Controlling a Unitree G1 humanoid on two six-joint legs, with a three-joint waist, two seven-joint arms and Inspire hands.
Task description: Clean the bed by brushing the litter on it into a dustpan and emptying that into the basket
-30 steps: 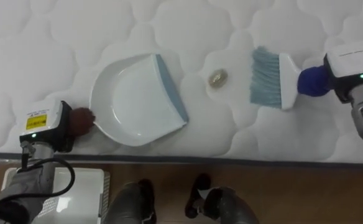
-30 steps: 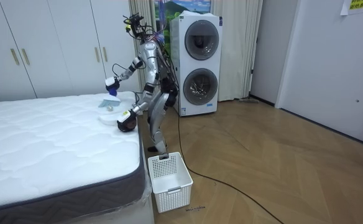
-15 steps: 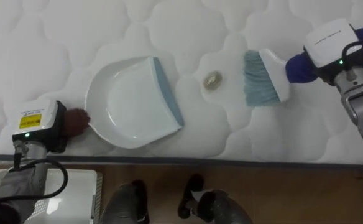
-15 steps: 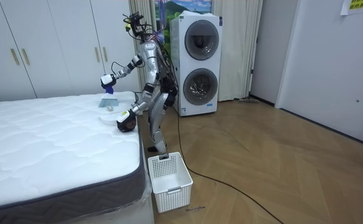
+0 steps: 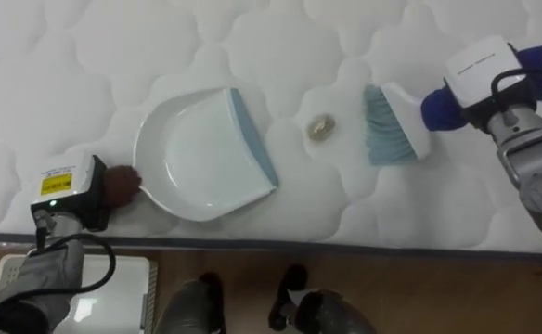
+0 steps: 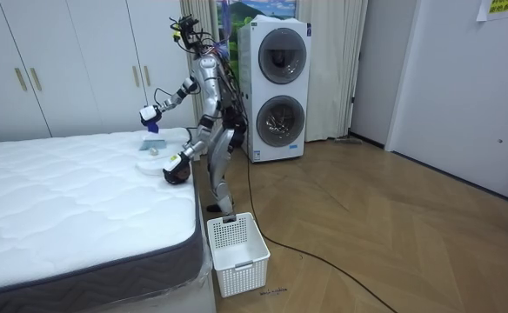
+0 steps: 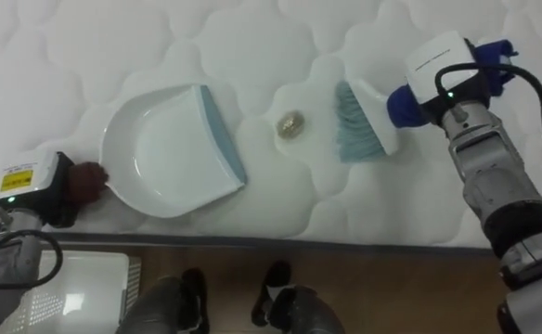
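A white dustpan (image 5: 197, 153) with a grey-blue lip lies flat on the quilted mattress (image 5: 85, 56), its lip towards the right. My left hand (image 5: 104, 186) is shut on its short dark handle near the bed's edge. A small crumpled scrap (image 5: 322, 127) lies between the dustpan's lip and a hand brush (image 5: 393, 125) with pale blue bristles. My right hand (image 5: 475, 88) is shut on the brush's blue handle, and the bristles rest on the mattress just right of the scrap.
The mattress edge (image 5: 345, 243) runs along the bottom, with wooden floor below it. A white slatted basket (image 6: 237, 245) stands on the floor by the bed, beside where I stand. Washing machines (image 6: 278, 87) are behind me.
My right hand has lifted and turned, and the brush now sits slightly closer to the scrap. The dustpan and left hand have kept their place.
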